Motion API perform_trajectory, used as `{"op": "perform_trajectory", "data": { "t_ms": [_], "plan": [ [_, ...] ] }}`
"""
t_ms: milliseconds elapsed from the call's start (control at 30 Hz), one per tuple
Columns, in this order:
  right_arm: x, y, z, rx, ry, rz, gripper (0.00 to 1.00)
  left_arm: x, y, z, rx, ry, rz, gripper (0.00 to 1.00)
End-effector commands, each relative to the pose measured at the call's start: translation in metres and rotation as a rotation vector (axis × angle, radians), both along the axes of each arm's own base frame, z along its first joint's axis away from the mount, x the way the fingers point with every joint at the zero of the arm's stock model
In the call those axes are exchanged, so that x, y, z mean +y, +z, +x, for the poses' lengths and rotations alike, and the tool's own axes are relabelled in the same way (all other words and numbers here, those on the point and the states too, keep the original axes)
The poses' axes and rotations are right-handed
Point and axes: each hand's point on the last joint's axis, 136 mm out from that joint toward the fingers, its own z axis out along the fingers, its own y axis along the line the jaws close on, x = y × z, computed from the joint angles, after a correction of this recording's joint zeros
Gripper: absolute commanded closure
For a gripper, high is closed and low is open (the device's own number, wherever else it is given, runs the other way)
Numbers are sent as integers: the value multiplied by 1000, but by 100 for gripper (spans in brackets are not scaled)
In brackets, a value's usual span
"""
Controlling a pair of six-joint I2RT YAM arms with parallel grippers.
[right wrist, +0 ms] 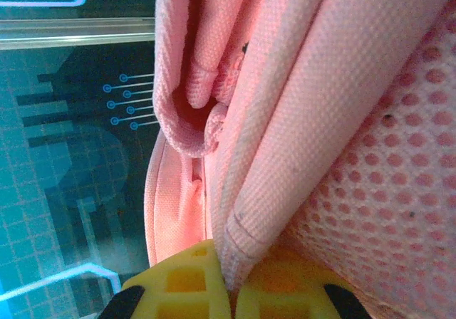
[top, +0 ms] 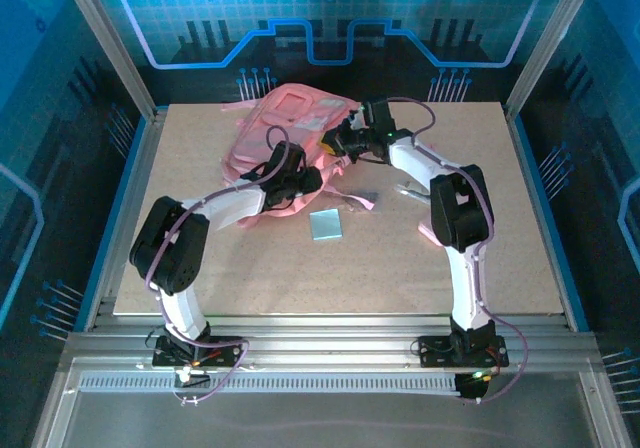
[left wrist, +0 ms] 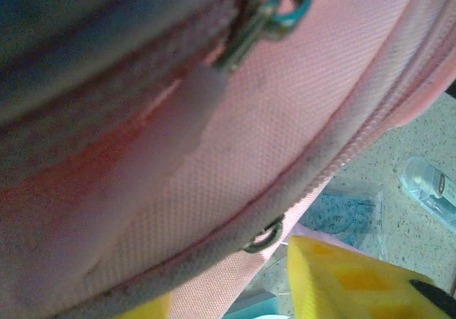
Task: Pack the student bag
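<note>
My right pincer (right wrist: 229, 285) pinches the bag (top: 282, 118) near the far edge of the table (top: 400, 263); whether my left pincer (left wrist: 224, 280) grips, I cannot tell.

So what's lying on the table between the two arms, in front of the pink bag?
In the top view, a flat pale blue square and a small thin item, too small to identify, lie on the table near the student bag.

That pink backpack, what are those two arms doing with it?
Both robot arms are working on the student bag, which lies at the far side of the table. The right gripper is pinching a fold of its pink fabric. The left gripper is pressed close against the bag by a zipper; its grip is unclear. A pale blue square lies loose nearby.
</note>
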Motion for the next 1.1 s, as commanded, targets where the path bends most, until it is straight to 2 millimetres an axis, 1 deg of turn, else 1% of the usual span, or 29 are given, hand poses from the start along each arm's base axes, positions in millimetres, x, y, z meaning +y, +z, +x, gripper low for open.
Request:
{"op": "perform_trajectory", "data": {
  "t_ms": [0,133,267,367,433,467,500,633,733,800,900,1033,1067],
  "plan": [
    [10,85,-13,-170,64,110,100,2,50,44,-217,-13,20,59],
    [7,86,-12,-177,56,106,100,13,54,44,-250,-9,101,62],
    [5,86,-11,-181,52,99,100,20,60,41,-277,-24,141,74],
    [4,85,-10,-184,48,88,100,22,67,39,-287,-41,162,78],
    [3,84,-9,-188,45,81,100,23,72,36,-294,-56,173,85],
    [2,83,-9,-189,42,75,100,22,75,34,-299,-62,174,91],
    [1,82,-8,-190,39,69,100,23,77,32,-303,-65,173,99],
    [-2,74,-6,-186,32,45,100,26,90,24,-332,-77,170,100],
    [-8,67,-4,-175,15,18,100,31,94,12,-315,-86,188,100],
    [-13,62,-1,-173,-1,-1,100,38,89,3,-277,-93,215,100],
    [-20,58,1,-174,-25,-26,100,52,76,-13,-199,-103,282,100],
    [-26,59,4,-172,-45,-27,100,74,55,-29,-98,-92,315,100],
    [-28,59,4,-175,-49,-32,100,77,52,-32,-82,-92,315,100]
  ]
}}
